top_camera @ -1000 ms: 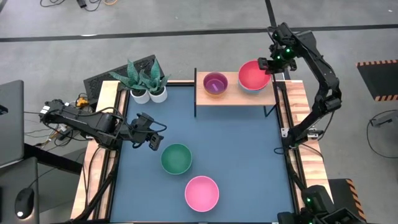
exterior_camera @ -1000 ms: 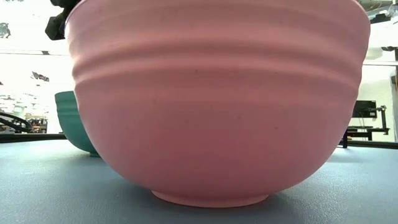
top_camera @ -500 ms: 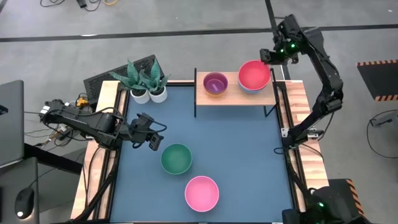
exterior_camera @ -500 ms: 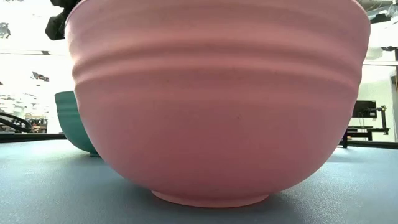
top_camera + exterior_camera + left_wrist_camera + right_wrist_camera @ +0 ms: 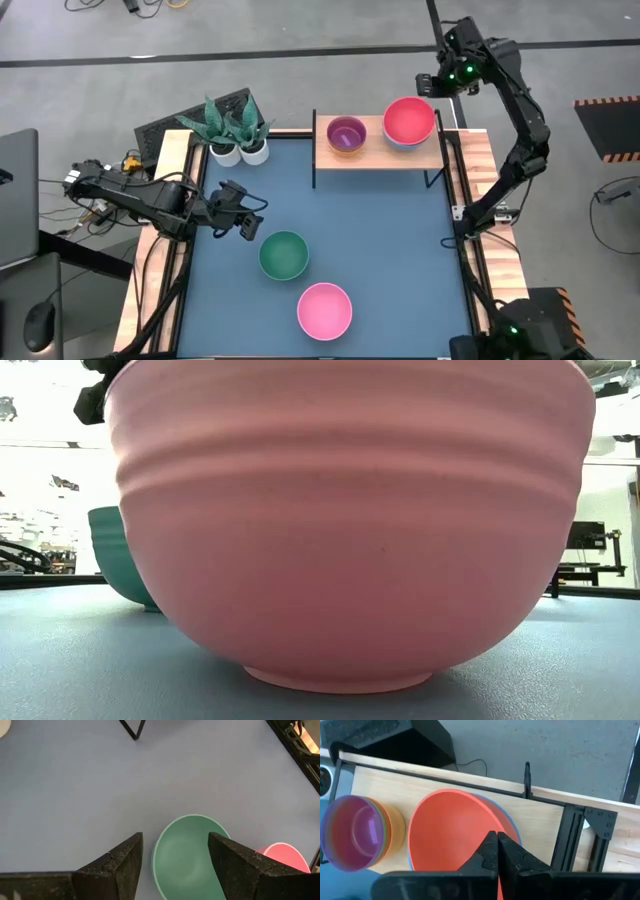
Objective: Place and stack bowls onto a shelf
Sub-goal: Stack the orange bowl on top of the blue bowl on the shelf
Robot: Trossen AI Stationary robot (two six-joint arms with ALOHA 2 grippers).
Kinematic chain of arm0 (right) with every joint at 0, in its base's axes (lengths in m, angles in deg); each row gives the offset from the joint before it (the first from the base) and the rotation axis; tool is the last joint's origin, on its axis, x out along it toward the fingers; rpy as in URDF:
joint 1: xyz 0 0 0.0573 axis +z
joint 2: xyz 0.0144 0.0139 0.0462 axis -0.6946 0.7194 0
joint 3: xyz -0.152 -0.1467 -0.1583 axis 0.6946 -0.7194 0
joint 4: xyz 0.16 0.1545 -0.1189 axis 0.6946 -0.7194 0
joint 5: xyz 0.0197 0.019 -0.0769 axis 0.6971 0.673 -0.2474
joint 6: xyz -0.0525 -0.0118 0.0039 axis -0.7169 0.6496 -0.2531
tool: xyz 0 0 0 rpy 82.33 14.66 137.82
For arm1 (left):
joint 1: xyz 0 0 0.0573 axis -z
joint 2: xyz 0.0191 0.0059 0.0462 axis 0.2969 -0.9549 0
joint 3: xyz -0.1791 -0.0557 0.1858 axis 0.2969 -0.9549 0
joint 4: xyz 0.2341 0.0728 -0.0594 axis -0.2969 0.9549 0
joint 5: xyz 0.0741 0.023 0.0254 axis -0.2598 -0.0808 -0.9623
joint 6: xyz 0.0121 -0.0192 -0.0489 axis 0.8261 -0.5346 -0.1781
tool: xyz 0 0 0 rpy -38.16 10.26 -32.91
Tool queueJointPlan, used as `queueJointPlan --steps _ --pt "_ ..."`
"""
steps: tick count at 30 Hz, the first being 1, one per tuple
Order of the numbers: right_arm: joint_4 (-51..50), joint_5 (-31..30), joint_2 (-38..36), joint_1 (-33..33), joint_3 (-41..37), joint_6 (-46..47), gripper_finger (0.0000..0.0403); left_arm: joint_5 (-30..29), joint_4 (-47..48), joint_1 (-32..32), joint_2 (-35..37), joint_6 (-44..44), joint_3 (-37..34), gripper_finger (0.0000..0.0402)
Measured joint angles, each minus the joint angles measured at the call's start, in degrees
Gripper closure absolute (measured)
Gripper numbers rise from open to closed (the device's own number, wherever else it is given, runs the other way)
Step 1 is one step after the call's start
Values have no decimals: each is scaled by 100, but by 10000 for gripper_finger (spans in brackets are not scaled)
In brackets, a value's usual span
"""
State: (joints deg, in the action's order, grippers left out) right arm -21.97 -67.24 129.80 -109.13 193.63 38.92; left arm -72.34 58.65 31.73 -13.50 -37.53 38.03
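My right gripper (image 5: 428, 82), pinched closed and empty, hangs above the red-pink bowl (image 5: 409, 121) nested on the shelf (image 5: 370, 152); my left gripper (image 5: 175, 865) gapes empty, green bowl (image 5: 190, 852) just ahead.

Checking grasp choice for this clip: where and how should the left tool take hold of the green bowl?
The green bowl sits upright and open on the table, apart from the pink bowl. Its thin rim is the likely grip: one finger inside, one outside the wall. The left tool is open, just off the bowl's rim on the arm's side, so that near edge, taken from above, looks the best place.
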Motion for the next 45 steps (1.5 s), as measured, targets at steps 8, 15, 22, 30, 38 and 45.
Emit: queueJointPlan --steps 8,15,22,30,38,45 --pt "-155 -48 392 28 -2 2 361 -2 0 0 0 -11 0 193" --pt "-163 -191 600 28 -4 -33 383 -7 0 0 0 -20 0 193" --pt "-160 -437 605 59 -4 -35 358 -31 0 0 -1 3 0 193" --pt "-244 -590 428 125 -4 -138 372 -116 2 0 0 17 0 193" --pt "-446 -951 364 290 -4 -149 374 -128 0 0 0 19 0 193" --pt "-430 -1075 386 323 -261 -146 373 -123 0 0 0 14 0 193"
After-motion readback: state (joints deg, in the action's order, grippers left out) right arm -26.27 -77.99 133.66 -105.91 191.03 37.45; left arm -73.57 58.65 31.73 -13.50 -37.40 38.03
